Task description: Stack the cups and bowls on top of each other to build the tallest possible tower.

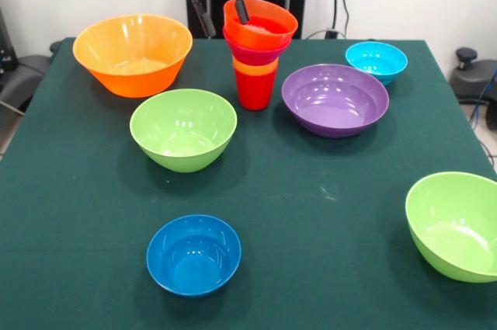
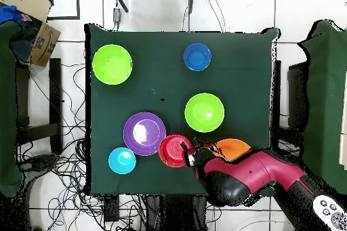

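Observation:
The tower stands at the table's far middle: a red cup (image 1: 255,91) as base, an orange cup rim above it, a pink bowl (image 1: 255,53) and an orange bowl (image 1: 262,27) on top. From above the tower (image 2: 174,150) shows as one red-orange disc. My gripper (image 1: 226,26) is open and straddles the top bowl's left rim, one finger inside the bowl and one outside. In the overhead view the gripper (image 2: 193,154) is at the tower's right edge.
On the green table (image 1: 311,213) lie loose bowls: large yellow-orange (image 1: 133,52), lime green (image 1: 183,128), purple (image 1: 335,99), light blue (image 1: 376,60), dark blue (image 1: 193,254), and a second lime green (image 1: 458,225) at the near right edge.

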Action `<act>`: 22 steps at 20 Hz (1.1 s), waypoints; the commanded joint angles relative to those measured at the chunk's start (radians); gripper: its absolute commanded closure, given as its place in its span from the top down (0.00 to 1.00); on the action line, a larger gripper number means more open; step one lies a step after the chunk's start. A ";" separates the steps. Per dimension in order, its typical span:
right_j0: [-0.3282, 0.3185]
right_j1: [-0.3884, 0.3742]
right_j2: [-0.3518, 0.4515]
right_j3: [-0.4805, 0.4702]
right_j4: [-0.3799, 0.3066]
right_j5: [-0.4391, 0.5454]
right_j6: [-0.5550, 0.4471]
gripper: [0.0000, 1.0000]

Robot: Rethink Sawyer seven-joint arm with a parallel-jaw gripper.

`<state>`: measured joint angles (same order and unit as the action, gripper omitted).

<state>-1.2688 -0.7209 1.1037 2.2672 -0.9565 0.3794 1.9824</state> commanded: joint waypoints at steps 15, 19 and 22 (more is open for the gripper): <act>0.103 -0.137 0.075 -0.036 0.235 0.200 -0.150 1.00; 0.156 -0.156 0.049 -0.087 0.256 0.232 -0.144 1.00; 0.209 -0.146 0.010 -0.135 0.235 0.231 -0.122 1.00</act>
<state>-1.1704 -0.8639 1.1410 2.2307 -0.7172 0.4822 1.9824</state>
